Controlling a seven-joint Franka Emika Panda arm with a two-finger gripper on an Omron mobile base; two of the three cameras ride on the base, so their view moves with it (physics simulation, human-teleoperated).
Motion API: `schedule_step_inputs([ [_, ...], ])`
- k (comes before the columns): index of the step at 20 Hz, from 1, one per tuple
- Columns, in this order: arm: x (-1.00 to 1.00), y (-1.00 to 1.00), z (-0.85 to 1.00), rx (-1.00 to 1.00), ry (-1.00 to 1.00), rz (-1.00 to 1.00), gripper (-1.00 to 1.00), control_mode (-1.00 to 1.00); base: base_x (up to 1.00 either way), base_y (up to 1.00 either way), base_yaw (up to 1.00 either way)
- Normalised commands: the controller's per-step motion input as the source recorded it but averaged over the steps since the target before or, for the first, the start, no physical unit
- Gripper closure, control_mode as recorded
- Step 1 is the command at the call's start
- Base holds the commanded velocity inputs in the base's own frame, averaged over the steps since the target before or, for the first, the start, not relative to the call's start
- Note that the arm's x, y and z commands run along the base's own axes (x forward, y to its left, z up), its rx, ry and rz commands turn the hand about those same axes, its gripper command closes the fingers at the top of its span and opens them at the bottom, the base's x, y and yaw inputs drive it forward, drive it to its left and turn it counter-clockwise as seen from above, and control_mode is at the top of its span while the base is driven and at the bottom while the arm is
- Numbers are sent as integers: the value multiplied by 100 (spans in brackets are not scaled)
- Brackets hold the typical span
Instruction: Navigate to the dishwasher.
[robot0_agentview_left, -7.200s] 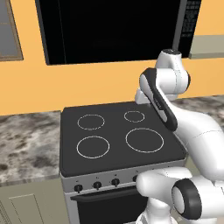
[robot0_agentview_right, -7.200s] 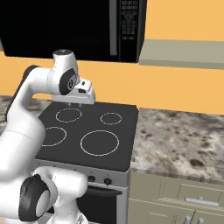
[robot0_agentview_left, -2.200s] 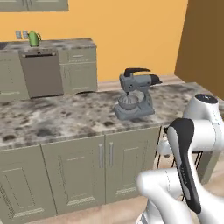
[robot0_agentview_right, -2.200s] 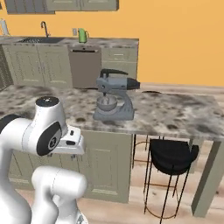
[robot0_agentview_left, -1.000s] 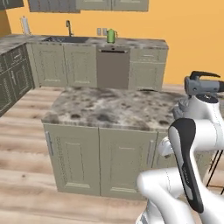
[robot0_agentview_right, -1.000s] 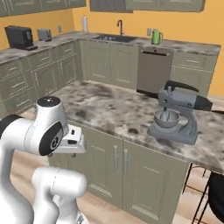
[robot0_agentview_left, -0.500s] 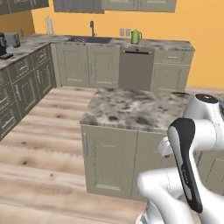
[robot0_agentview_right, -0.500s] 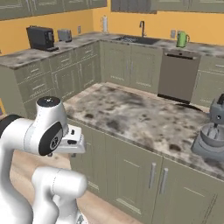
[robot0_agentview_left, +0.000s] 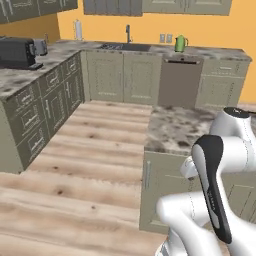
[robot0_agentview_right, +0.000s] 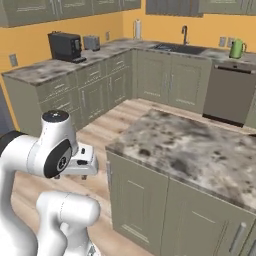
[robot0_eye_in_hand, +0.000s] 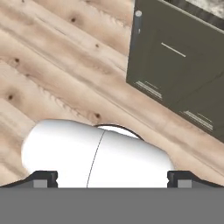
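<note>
Left base view
- Dishwasher (robot0_agentview_left: 178, 83): a flat grey-brown front with a dark strip on top. It is set in the far row of cabinets, under the counter, well apart from the robot.
- Green kettle (robot0_agentview_left: 180, 44): stands on the counter just above the dishwasher.
- Sink tap (robot0_agentview_left: 128, 34): at the back counter, to the left of the kettle.
- Coffee machine (robot0_agentview_left: 18, 52): dark box on the left counter.
- Island (robot0_agentview_left: 175, 130): speckled stone top on green-beige cabinets, between the robot and the dishwasher.
- Floor (robot0_agentview_left: 75, 170): light wood boards, open on the left side.
- Arm: white with a dark stripe, folded low at the lower right.

Right base view
- Dishwasher (robot0_agentview_right: 229, 93): far away at the upper right, past the island.
- Green kettle (robot0_agentview_right: 236, 49): on the counter above it.
- Paper towel roll (robot0_agentview_right: 137, 29): white, stands at the back counter by the corner.
- Coffee machine (robot0_agentview_right: 65, 46): on the left counter, with a toaster (robot0_agentview_right: 91, 43) just beside it.
- Island (robot0_agentview_right: 200, 150): close, on the right.
- Arm: folded at the lower left, hand tucked near the body.

Hand view
- Gripper (robot0_eye_in_hand: 112, 178): the two dark tips (robot0_eye_in_hand: 43, 178) sit far apart at the bottom, spread wide, with nothing between them.
- Floor (robot0_eye_in_hand: 52, 65): wood boards below the hand.
- Cabinet (robot0_eye_in_hand: 183, 65): a dark door at the upper right, with a bar handle (robot0_eye_in_hand: 137, 24) at its edge.
</note>
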Motion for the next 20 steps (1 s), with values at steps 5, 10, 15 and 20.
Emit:
schedule_step_inputs([
  [5,0,0,0,0,0,0,-100,100,100,100,-2],
  [10,0,0,0,0,0,0,-100,100,100,100,-10],
  [15,0,0,0,0,0,0,-100,100,100,100,-23],
  [20,0,0,0,0,0,0,-100,100,100,54,-54],
])
